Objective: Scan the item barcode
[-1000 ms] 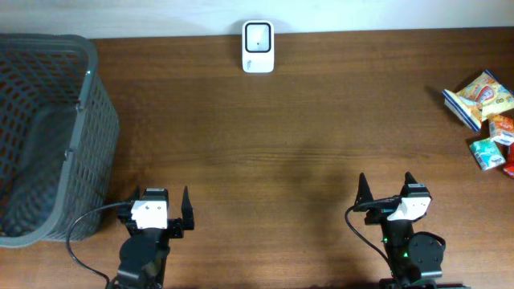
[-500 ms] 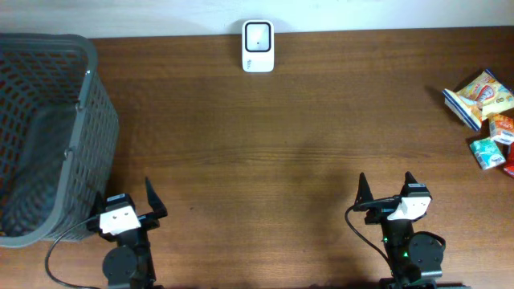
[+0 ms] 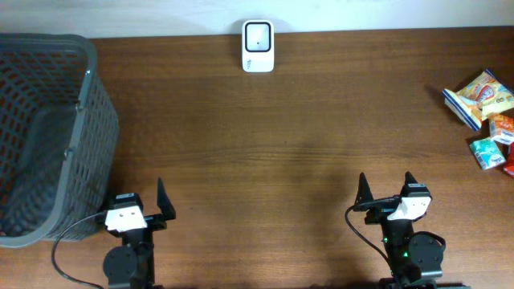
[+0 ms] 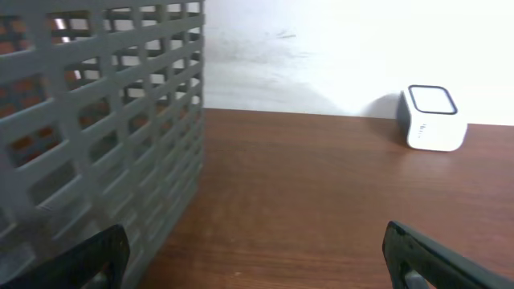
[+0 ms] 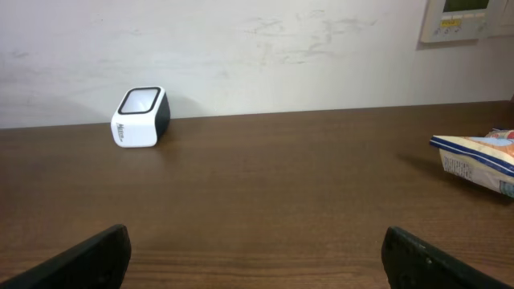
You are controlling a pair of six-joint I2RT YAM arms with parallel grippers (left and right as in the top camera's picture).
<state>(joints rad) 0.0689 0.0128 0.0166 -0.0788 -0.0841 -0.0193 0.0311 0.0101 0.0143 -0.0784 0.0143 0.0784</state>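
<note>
At left in the left wrist view: basket (image 4: 96,120); right wrist shows snack packet (image 5: 478,163)

Soft, even light, faint shadows on the wall (image 5: 241,48), near foreground blurred in both wrist views.

Wooden table (image 3: 281,144) carries a grey basket (image 3: 98,136), white scanner (image 3: 258,46), and seemingly snack packets (image 3: 480,98).

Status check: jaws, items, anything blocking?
Jaws open, empty on left gripper and right gripper. Untouched snacks at right edge, scanner at back. Grey basket beside left gripper; nothing blocks the right.
</note>
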